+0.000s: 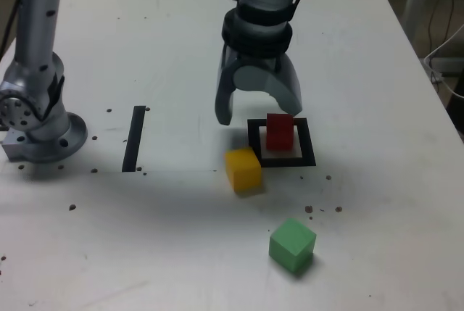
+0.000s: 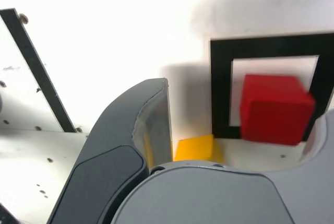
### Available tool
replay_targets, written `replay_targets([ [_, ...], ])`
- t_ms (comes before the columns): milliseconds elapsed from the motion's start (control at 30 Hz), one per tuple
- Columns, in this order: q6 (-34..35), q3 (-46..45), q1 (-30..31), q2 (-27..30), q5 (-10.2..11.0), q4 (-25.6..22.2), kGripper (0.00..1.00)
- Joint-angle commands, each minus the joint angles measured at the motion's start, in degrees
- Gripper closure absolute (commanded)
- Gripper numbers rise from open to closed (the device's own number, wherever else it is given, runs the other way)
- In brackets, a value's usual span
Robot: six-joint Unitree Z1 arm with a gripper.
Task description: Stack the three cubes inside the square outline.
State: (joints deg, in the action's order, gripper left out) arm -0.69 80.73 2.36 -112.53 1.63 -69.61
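The red cube (image 1: 279, 131) (image 2: 274, 109) rests on the table inside the square outline (image 1: 307, 159) (image 2: 220, 88), off centre and overlapping one side of the black border. My gripper (image 1: 261, 114) hangs open just above and behind it, jaws spread wide and gripping nothing. One finger (image 2: 151, 125) stands beside the outline, the other close to the red cube. The yellow cube (image 1: 243, 169) (image 2: 195, 148) lies just outside the outline's near corner on the exterior view's left. Nearer the camera, the green cube (image 1: 293, 244) sits alone.
A straight black strip (image 1: 134, 138) (image 2: 36, 67) lies on the white table to the exterior view's left of the outline. The arm's grey base (image 1: 36, 119) stands at the far left. Small dark specks dot the tabletop. The table's right edge (image 1: 435, 86) runs nearby.
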Motion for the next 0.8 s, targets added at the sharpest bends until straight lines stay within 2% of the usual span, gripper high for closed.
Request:
replay_targets([
  [0, 1.3, -0.3, 1.5, 1.2, 0.1, -0.3, 0.01],
  [367, 13.8, 1.0, 8.5, 1.7, -0.6, -5.1, 0.02],
  [767, 20.6, 0.4, 14.0, 0.2, -5.2, -6.1, 0.04],
])
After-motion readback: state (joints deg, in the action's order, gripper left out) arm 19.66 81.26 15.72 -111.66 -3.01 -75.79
